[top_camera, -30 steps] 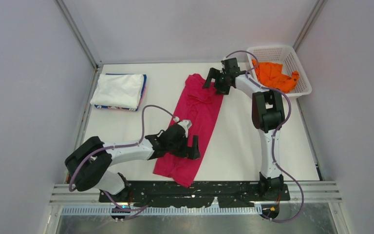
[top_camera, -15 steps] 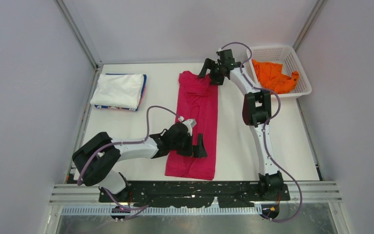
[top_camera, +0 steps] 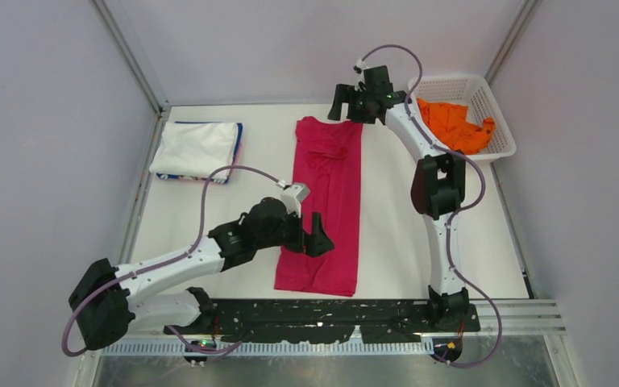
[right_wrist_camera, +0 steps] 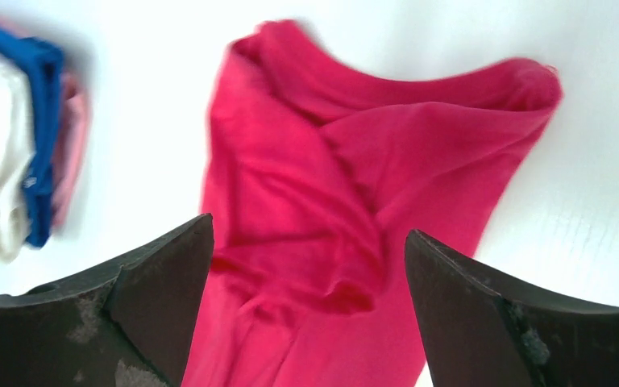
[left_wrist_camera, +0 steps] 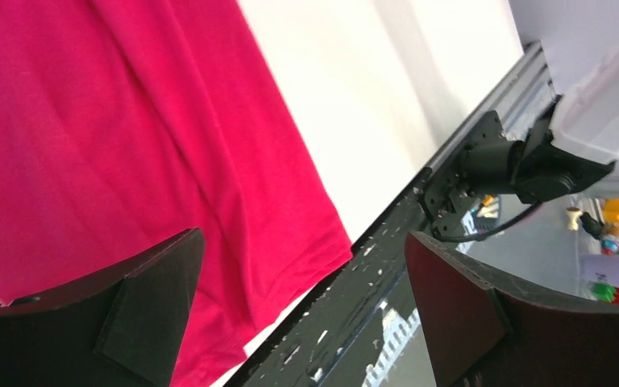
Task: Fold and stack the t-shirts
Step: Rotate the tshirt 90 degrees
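Observation:
The magenta-pink t-shirt (top_camera: 328, 201) lies in a long folded strip down the middle of the table, collar end far, hem end near. It also shows in the left wrist view (left_wrist_camera: 129, 145) and the right wrist view (right_wrist_camera: 355, 201). My left gripper (top_camera: 316, 238) is open and empty, lifted over the strip's near left part. My right gripper (top_camera: 342, 103) is open and empty, raised just beyond the strip's far end. A folded stack with a white t-shirt (top_camera: 197, 148) on top and blue and pink edges (right_wrist_camera: 44, 145) under it sits at the far left. An orange t-shirt (top_camera: 453, 125) lies crumpled in the basket.
The white lattice basket (top_camera: 490, 105) stands at the far right corner. Grey walls enclose the table on three sides. The black mounting rail (top_camera: 322, 314) runs along the near edge and also shows in the left wrist view (left_wrist_camera: 419, 242).
Both grippers have let go of the magenta-pink shirt and lifted off it. The strip was swung straight earlier and now lies still. The left gripper rose straight up; the right gripper rose past the far end.

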`<state>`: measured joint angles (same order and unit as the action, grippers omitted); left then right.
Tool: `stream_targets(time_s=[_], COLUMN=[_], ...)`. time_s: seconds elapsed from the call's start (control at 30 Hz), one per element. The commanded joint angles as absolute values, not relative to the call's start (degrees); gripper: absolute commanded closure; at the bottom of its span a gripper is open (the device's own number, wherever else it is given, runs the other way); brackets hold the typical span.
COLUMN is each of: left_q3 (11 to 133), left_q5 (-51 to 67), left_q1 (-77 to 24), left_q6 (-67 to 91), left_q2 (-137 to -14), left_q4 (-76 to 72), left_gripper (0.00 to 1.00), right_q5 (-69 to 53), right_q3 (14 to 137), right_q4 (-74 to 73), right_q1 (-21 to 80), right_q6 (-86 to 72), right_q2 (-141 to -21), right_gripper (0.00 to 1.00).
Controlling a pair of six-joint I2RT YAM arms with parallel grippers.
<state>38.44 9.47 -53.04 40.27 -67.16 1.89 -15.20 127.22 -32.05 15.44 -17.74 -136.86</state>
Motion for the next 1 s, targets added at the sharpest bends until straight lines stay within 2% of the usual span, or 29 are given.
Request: stream_targets(time_s=[0.0, 0.33, 0.6, 0.77, 0.97], left_q3=[36.93, 29.57, 25.00, 24.52, 23.80], left_q5=[-0.86, -10.55, -11.83, -11.38, -11.16], left_q1=[-51.29, -44.43, -42.56, -42.54, -42.54], left_q6=[37.33, 39.82, 41.88, 42.46, 42.36], left_q2=[-61.49, -48.81, -43.37, -42.97, -42.03], left_q4=[12.24, 21.83, 23.32, 23.72, 23.52], left_gripper=[0.00, 0.00, 0.00, 0.00, 0.00], right_q5=[-12.77, -16.27, -15.49, -14.09, -10.52], right_q3=[123.39, 134.68, 135.10, 135.80, 132.07], right_q4=[-28.51, -32.01, -31.49, -33.56, -37.30], right_q1=[21.23, 26.66, 27.76, 28.69, 29.86], right_q6=[-13.14, -15.83, -13.85, -5.80, 15.14], right_q2=[-126.58, -137.67, -140.47, -142.38, -138.46], right_gripper=[0.05, 0.05, 0.05, 0.05, 0.00])
